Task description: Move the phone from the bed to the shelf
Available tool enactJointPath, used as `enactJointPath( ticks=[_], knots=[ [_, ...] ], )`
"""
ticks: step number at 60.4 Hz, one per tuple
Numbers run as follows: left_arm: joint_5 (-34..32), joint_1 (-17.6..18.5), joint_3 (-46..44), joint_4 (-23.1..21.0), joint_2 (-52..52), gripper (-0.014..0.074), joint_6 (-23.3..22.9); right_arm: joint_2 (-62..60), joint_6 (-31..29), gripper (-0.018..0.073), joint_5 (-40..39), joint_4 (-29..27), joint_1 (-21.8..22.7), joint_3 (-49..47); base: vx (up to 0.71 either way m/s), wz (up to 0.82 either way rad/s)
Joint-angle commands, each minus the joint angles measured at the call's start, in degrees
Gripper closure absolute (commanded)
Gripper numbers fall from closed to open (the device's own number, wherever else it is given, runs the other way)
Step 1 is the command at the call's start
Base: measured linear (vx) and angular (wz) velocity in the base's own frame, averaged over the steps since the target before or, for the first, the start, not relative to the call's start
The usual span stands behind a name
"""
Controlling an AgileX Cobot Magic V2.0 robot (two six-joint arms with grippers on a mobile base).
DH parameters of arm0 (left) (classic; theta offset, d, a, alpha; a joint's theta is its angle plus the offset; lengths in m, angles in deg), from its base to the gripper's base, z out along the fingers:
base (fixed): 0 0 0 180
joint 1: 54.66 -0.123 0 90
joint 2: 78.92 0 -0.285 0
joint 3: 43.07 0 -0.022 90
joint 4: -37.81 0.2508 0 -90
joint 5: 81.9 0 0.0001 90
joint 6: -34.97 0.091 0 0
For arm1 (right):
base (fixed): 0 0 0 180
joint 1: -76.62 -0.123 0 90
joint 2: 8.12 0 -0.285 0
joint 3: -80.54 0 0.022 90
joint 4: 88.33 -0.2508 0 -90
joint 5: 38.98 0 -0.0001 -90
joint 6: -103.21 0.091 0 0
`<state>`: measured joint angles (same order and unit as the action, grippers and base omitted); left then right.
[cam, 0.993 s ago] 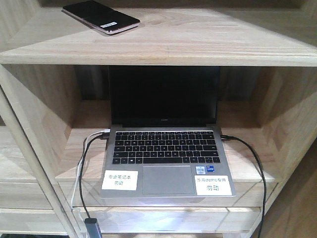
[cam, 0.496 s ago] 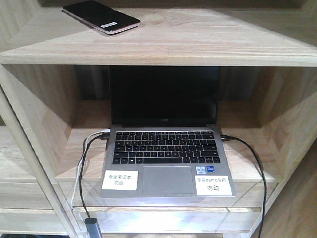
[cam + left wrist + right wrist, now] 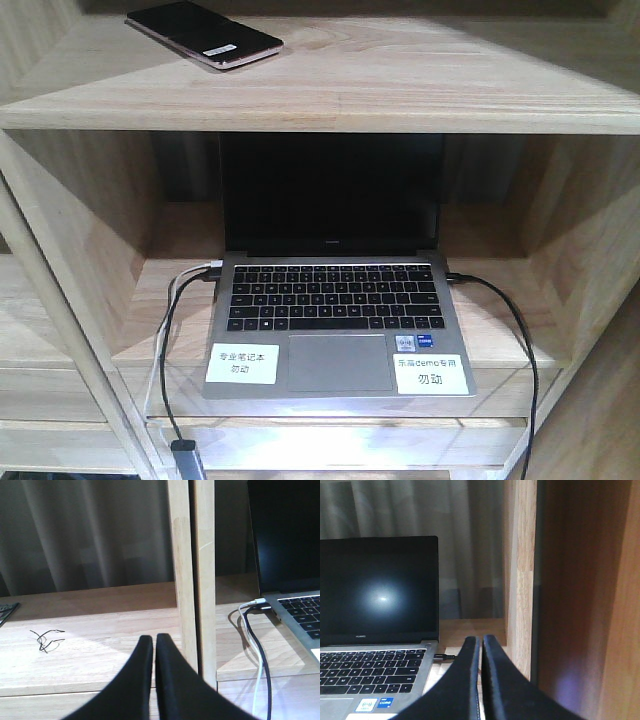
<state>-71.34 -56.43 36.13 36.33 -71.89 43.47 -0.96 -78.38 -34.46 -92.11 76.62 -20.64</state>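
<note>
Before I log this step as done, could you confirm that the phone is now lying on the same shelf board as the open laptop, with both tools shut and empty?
Not quite: the phone lies on the board above the laptop, not beside it, as the front-facing view shows. The rest holds: the left tool and the right tool are both shut and empty.

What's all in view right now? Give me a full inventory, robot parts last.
phone: one, glossy black with pinkish rim, upper board of the shelf, left
laptop: one, grey, dark screen, open in the compartment below
stickers: two, white, on the laptop palm rest
cables: black and white at the laptop's left side, black at its right
curtain: grey, behind the shelf
left gripper: black, shut, empty
right gripper: black, shut, empty
</note>
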Motion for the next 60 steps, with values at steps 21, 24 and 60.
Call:
enactJointPath(
  ticks=[21,24,60],
  knots=[
    [-4.15,0.37,-1.27,-0.52,-0.66,0.0595,-0.33,-0.65,-0.24,0.0566,-4.93,0.31,0.29,0.22,0.0,0.0],
    [-4.15,0.37,-1.27,-0.52,-0.66,0.0595,-0.33,-0.65,-0.24,0.0566,-4.93,0.31,0.29,0.22,0.0,0.0],
    [-4.15,0.37,-1.27,-0.52,-0.66,0.0595,-0.33,-0.65,-0.24,0.0566,-4.93,0.26,0.29,0.22,0.0,0.0]
  ],
)
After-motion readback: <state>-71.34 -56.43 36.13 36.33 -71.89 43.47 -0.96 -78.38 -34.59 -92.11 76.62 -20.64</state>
